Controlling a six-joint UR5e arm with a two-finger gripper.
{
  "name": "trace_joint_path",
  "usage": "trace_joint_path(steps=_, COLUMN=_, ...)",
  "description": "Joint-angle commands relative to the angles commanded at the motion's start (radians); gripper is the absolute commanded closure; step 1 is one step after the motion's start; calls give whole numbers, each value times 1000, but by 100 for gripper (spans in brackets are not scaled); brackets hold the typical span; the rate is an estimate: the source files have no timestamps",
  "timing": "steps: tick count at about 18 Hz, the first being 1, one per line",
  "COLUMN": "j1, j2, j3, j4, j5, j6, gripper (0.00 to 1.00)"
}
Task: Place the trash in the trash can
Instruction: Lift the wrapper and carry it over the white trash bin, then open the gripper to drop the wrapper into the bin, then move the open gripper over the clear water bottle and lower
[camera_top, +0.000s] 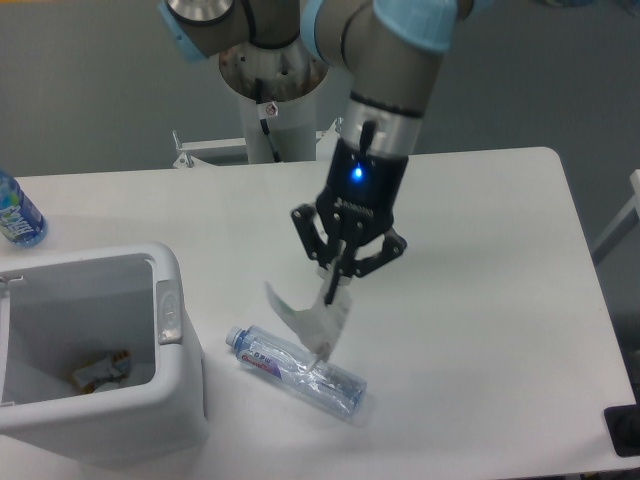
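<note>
The white pouch (312, 318) is pinched in the gripper (335, 287) above the table, with the trash can (178, 400) lying well to the left and nearer.

Blue-tinted bottle (17, 214) at left edge of white table (480, 250).

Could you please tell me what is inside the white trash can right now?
Inside the trash can, one small crumpled item lies on the bottom. What it is cannot be told. The near wall hides the front of the floor.
</note>
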Motion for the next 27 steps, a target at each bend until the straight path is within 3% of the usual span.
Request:
trace_joint_path(steps=3, j1=-28, j2=49, j3=-11, j4=0, j5=-3, j6=-109, gripper=96)
trace_joint_path(steps=5, j1=-75, j2=62, j3=-40, j4=2, j5=-2, j6=-106, gripper=96)
trace_joint_path(steps=12, j1=-244, j2=14, j3=-37, j4=8, j5=-2, j6=-114, gripper=94)
trace_joint_path(steps=14, j1=-281, j2=-13, j3=-23, j4=11, j5=-2, j6=-115, gripper=80)
trace_joint_path(steps=15, j1=-293, j2=-26, j3=-8, j4=11, j5=-2, j6=-117, gripper=68)
trace_joint_path(steps=17, j1=-301, j2=-44, j3=9, j4=14, j5=-2, j6=-108, gripper=24)
trace_joint_path(steps=19, j1=-301, j2=-47, j3=21, j4=15, j5=9, j6=-108, gripper=3)
trace_joint_path(steps=24, j1=-260, j2=-43, j3=23, j4=14, j5=21, j6=-123, gripper=0)
trace_joint_path(steps=27, j1=-178, j2=-40, j3=34, j4=12, j5=20, j6=-277, gripper=0)
